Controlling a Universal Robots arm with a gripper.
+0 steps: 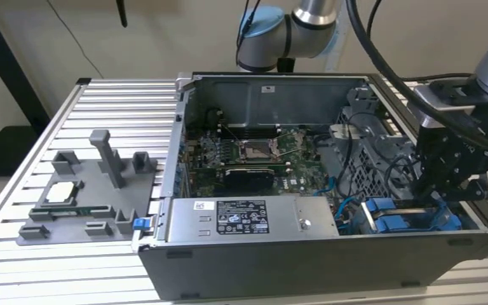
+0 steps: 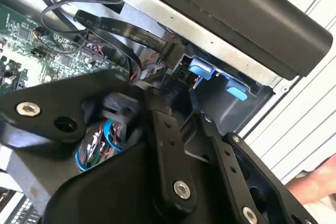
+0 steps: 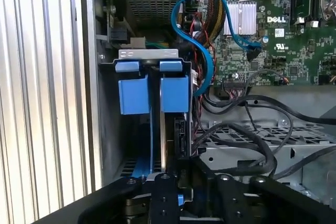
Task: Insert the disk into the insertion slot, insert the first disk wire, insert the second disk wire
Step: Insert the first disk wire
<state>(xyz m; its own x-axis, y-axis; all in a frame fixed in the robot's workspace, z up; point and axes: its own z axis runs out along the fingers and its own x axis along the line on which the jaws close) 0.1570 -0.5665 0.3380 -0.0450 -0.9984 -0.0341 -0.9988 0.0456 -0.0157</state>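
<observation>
Disk (image 3: 173, 94) is sitting edge-on in the insertion slot (image 3: 135, 167) at the case's near right corner, its blue frame tabs showing. Gripper (image 1: 434, 194) is hanging low inside the case, just beside the disk; I cannot tell how the jaws stand. Blue cable (image 3: 202, 40) is looping farther in, toward the motherboard (image 1: 253, 152).

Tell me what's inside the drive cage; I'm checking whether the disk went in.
In the first wrist view, two blue frames stand side by side inside the cage, a dark edge of the disk against one. The hand covers part of them, so seating cannot be judged.
</observation>
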